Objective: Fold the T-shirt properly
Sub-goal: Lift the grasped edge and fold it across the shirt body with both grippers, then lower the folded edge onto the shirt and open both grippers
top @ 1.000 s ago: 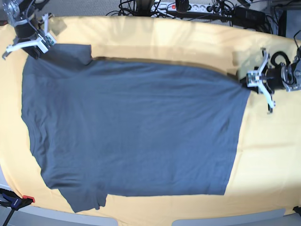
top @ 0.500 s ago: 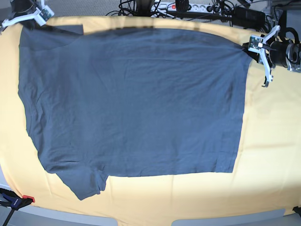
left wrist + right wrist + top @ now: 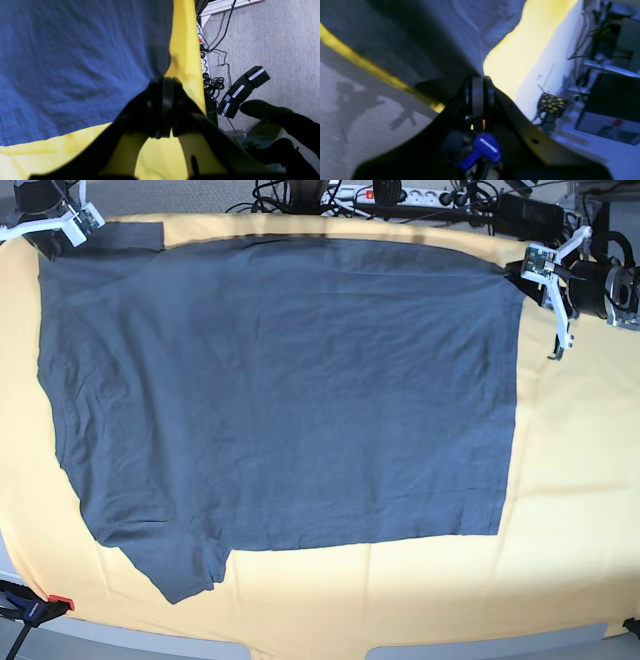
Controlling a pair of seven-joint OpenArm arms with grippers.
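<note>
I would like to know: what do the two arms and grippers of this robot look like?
In the base view, both the left gripper and the right gripper show dark parts with pale, light-speckled prongs spreading from them. In the wrist views, the fingers are black, long and narrowing towards the tips. The arms are only partly visible, dark with some greyish metallic-looking parts.
</note>
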